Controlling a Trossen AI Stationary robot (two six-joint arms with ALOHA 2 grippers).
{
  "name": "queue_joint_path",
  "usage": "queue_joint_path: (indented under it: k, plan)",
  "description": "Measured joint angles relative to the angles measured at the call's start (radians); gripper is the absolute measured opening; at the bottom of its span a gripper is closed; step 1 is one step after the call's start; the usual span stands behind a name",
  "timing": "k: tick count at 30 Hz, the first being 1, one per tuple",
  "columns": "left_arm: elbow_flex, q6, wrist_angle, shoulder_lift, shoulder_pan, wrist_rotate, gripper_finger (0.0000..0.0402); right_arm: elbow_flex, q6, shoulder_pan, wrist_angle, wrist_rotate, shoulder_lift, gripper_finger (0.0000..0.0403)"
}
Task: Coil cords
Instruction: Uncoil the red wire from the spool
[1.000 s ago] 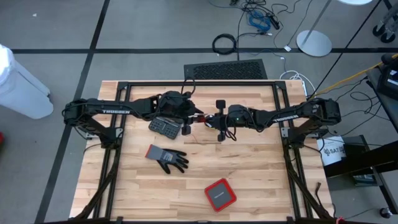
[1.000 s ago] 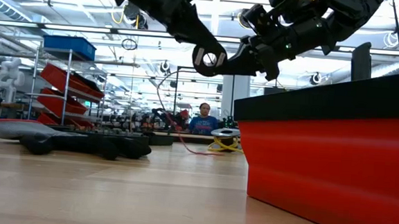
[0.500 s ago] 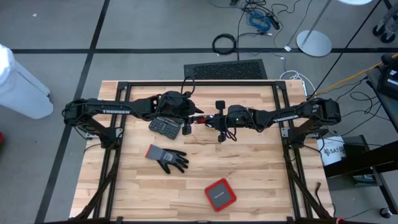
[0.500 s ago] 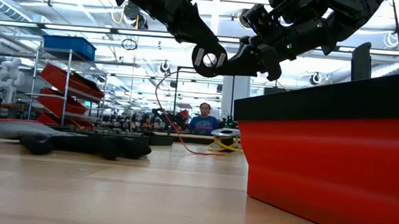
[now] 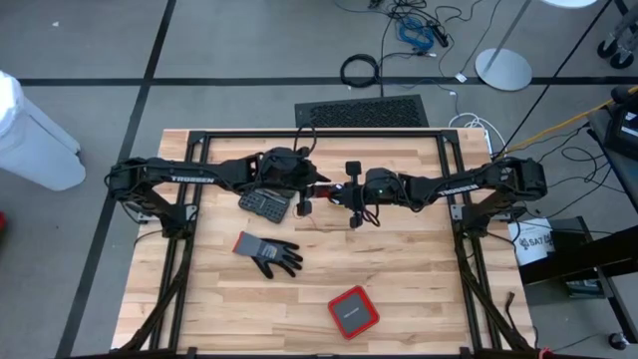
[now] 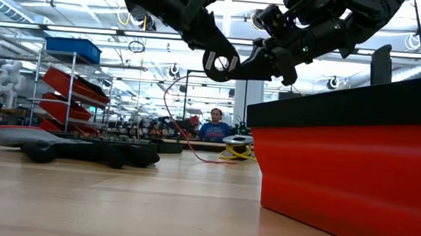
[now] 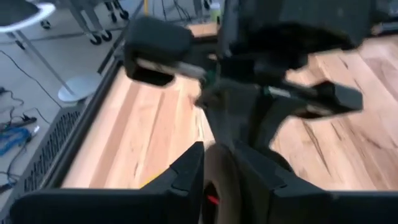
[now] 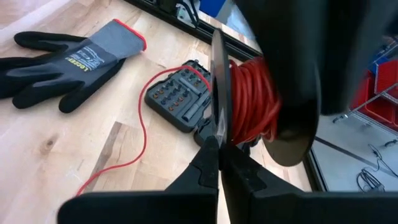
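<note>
The red cord (image 8: 249, 106) is wound on a small black spool (image 6: 220, 62) that hangs in the air above the table's middle (image 5: 321, 187). Its loose end (image 8: 134, 143) drops slack to the wood and runs past a grey bit case (image 8: 177, 96). My right gripper (image 8: 214, 149) is shut on the spool and comes from the table's right (image 5: 336, 189). My left gripper (image 7: 217, 158) comes from the left (image 5: 307, 196), and its fingers close on the spool's other side. My left gripper has a round spool flange (image 7: 219, 180) between its two fingers. It comes from the table's left, slanting a little downward. The spool is clear of the table. My right gripper pinches the rim of the spool's thin flange (image 8: 214, 124) between its two fingers. It comes from the table's right, slanting a little downward. The spool is lifted clear, with the cord's loose end hanging slack to the table.
A grey and black glove (image 5: 267, 252) lies left of the middle, toward the near edge. A red box (image 5: 354, 311) stands by the near edge and fills the right of the low view (image 6: 354, 163). The bit case (image 5: 264, 202) lies under my left gripper.
</note>
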Motion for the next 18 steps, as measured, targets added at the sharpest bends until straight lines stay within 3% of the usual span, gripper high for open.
queue_joint_path:
  k: [9, 18]
  plan:
    - [0.0, -0.025, 0.012, 0.0, 0.0, 0.037, 0.0079, 0.0, 0.0, 0.0, -0.005, -0.001, 0.0, 0.0]
    - [0.0, -0.026, -0.013, 0.0, 0.0, 0.004, 0.0089, 0.0, 0.0, 0.006, -0.005, -0.001, 0.0, 0.0]
